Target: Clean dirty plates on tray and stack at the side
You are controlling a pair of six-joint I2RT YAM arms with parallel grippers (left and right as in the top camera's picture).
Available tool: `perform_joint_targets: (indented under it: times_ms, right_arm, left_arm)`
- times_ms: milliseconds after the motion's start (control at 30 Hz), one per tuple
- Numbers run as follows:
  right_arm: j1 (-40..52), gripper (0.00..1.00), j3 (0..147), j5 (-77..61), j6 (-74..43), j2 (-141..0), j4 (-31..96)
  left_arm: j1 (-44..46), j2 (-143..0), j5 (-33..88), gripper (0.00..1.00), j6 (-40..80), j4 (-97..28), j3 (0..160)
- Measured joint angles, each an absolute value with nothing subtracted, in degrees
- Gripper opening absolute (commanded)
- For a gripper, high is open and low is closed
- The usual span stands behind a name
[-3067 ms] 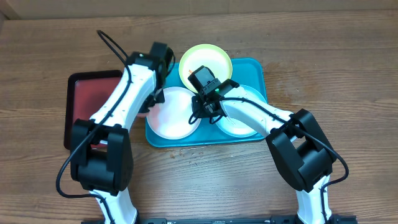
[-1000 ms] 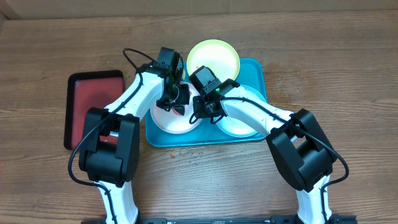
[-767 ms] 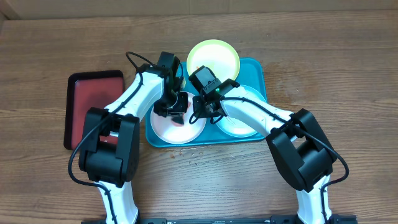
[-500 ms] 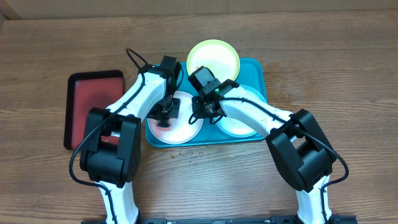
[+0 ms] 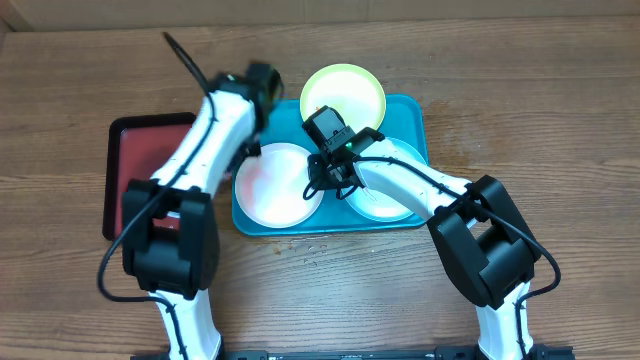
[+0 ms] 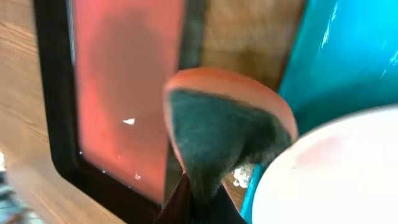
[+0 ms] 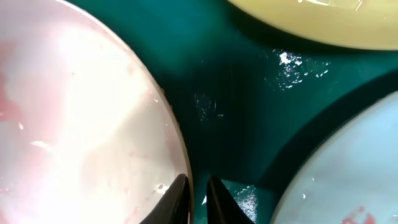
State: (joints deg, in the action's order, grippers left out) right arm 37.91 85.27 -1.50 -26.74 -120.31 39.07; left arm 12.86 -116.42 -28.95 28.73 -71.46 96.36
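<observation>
As the left gripper (image 6: 196,198) swings clear of the white plate (image 5: 280,185), where it was scrubbing half a second ago, its jaws stay clamped on the sponge (image 6: 224,118). The sponge now hangs over the bare strip of table between the red tray (image 5: 130,160) and the turquoise tray (image 5: 415,110). At centre frame, the right gripper (image 7: 197,190) has not budged from the white plate's right rim. Its fingers stand nearly closed, though whether they pinch the rim cannot be told. A faint pink film still shows on that plate, so the stroke looks finished but probably not the cleaning. The yellow-green plate (image 5: 343,97) and mint plate (image 5: 385,205) wait on the tray, and nothing is stacked yet.
</observation>
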Motion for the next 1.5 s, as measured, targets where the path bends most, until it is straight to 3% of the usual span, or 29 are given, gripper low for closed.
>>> perform_joint_targets:
  times_ms: [367, 600, 800, 1067, 1500]
  right_arm:
    - [39.3, 0.04, 89.7, -2.9, -23.9, -120.3, 43.5]
    - [46.1, 0.04, 106.5, 10.5, -16.2, -120.2, 58.3]
    - [53.6, 0.04, 117.0, 31.1, -9.5, -120.1, 65.1]
    - [58.8, 0.04, 119.0, 53.2, 3.2, -119.8, 64.0]
    - [61.4, 0.04, 119.0, 68.7, 18.2, -119.8, 58.1]
  left_arm:
    - [-6.9, -110.3, -6.7, 0.04, 29.9, -76.2, 102.5]
    - [-16.4, -110.4, -3.3, 0.04, 29.9, -82.3, 102.5]
    - [-19.2, -110.4, -2.3, 0.04, 29.9, -81.8, 102.5]
    - [-19.7, -110.3, -2.1, 0.04, 29.9, -81.6, 102.5]
    - [-19.7, -110.3, -2.1, 0.04, 29.9, -81.4, 102.5]
